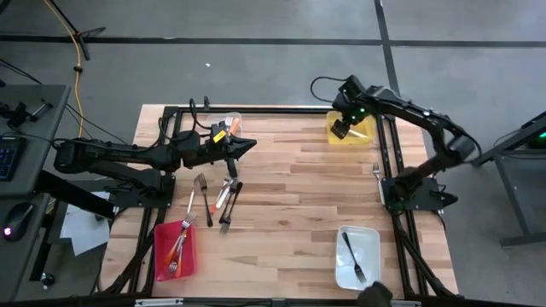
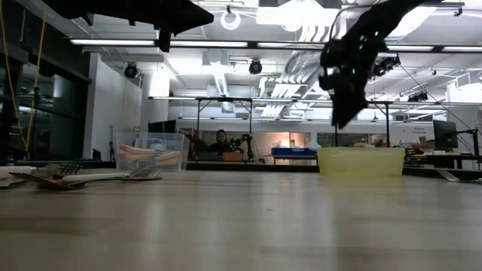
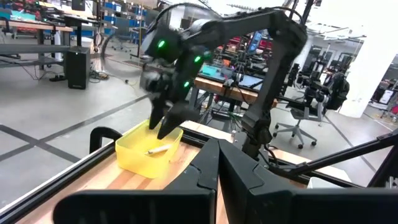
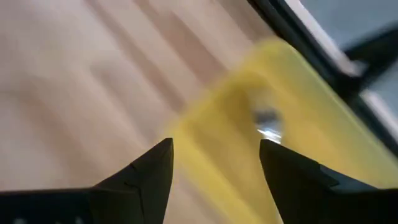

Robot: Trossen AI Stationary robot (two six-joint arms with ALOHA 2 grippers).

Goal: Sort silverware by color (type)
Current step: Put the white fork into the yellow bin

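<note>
On the near edge of the light wooden table (image 1: 290,196), a red bin (image 1: 175,250) on the left holds a red-handled fork, and a white bin (image 1: 357,256) on the right holds one dark fork (image 1: 353,257). Farther in on the left, a loose cluster of silverware (image 1: 217,198) lies on the bare planks: a few metal forks and an orange-handled piece, touching or overlapping. Just above this cluster hangs the left gripper (image 1: 247,146), its fingers pressed together with nothing between them. Behind it, at the far left edge, a clear bin (image 2: 151,152) holds orange-handled pieces. At the far right corner sits a yellow bin (image 1: 351,130); the right gripper (image 4: 214,155) hovers over it with fingers spread, empty, and a small utensil (image 3: 157,149) rests inside the bin. Beyond the table is a workshop with grey floor, desks, office chairs, ceiling strip lights, and a person seated at a distant bench.
</note>
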